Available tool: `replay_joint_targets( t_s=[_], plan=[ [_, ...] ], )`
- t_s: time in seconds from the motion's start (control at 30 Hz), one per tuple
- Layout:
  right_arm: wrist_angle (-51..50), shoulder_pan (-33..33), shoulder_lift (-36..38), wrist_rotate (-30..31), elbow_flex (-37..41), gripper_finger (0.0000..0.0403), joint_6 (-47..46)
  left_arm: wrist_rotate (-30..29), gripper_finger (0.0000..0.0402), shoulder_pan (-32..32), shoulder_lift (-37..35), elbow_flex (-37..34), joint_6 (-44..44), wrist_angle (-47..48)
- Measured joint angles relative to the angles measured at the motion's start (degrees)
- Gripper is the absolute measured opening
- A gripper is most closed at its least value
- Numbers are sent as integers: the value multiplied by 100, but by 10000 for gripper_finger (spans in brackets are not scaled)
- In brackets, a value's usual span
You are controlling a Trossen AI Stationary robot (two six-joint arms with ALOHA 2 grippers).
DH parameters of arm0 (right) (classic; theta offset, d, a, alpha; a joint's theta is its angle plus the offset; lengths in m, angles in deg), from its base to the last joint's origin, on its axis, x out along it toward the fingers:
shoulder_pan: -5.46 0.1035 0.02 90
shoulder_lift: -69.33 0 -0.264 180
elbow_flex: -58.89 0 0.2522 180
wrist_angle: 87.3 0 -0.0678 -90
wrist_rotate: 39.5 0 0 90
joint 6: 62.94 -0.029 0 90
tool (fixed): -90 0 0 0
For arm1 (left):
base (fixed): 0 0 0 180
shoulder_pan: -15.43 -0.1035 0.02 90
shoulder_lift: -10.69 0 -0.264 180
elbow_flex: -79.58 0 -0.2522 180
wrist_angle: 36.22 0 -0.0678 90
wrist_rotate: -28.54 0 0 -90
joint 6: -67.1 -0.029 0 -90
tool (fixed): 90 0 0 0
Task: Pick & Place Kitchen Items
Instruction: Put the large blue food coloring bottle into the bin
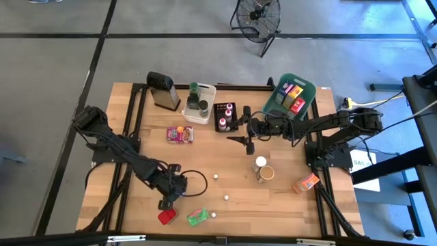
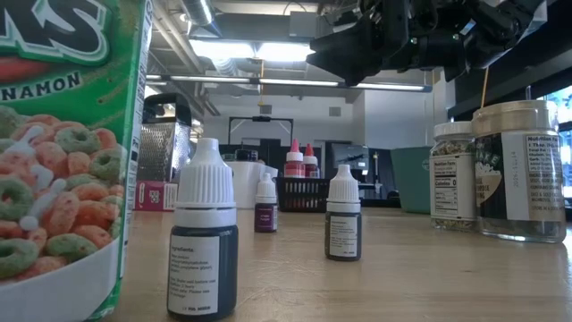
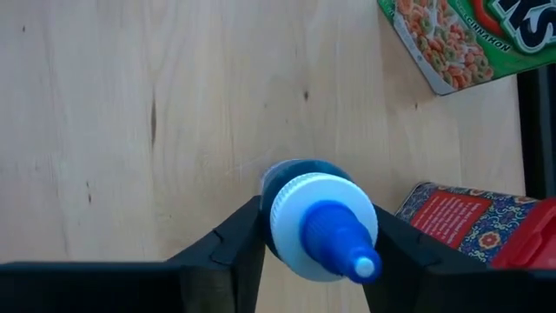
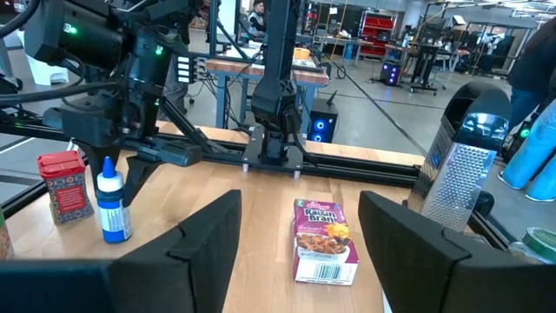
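Observation:
A small bottle (image 3: 300, 187) with a blue body, white cap and blue tip stands upright on the wood table (image 3: 130, 104), near its front left. My left gripper (image 3: 320, 239) points down over it, shut on it; in the high view the gripper (image 1: 167, 198) hides it. In the right wrist view the bottle (image 4: 113, 209) stands beside a red packet (image 4: 65, 187). My right gripper (image 1: 244, 140) hangs level above the table's middle, open with nothing between its fingers (image 4: 208, 235). A Raisin Bran packet (image 4: 323, 239) lies flat beyond it. My left gripper pinches the bottle's white cap (image 3: 282, 217) between its two fingers, one on each side. The fingers come from above, slanting down. The bottle stands upright with its base on the table.
A green cereal packet (image 1: 198, 216) lies near the front edge. Three tiny dropper bottles (image 1: 216, 176) stand mid-table, two jars (image 1: 263, 169) and an orange packet (image 1: 306, 182) to the right. The grater (image 1: 162, 90) and the white (image 1: 207, 92), black (image 1: 220, 121) and teal (image 1: 308, 87) bins line the far edge.

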Motion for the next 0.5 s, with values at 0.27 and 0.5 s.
replay_joint_targets(
  t_s=[0.27, 0.5],
  plan=[
    [2, 0, 0, -2, 1, 236, 2, -9, 143, -46, -40, 0, -50, -21],
    [22, 210, 24, -213, 1, 236, 661, -97, 142, -288, -434, 0, -53, 245]
  ],
)
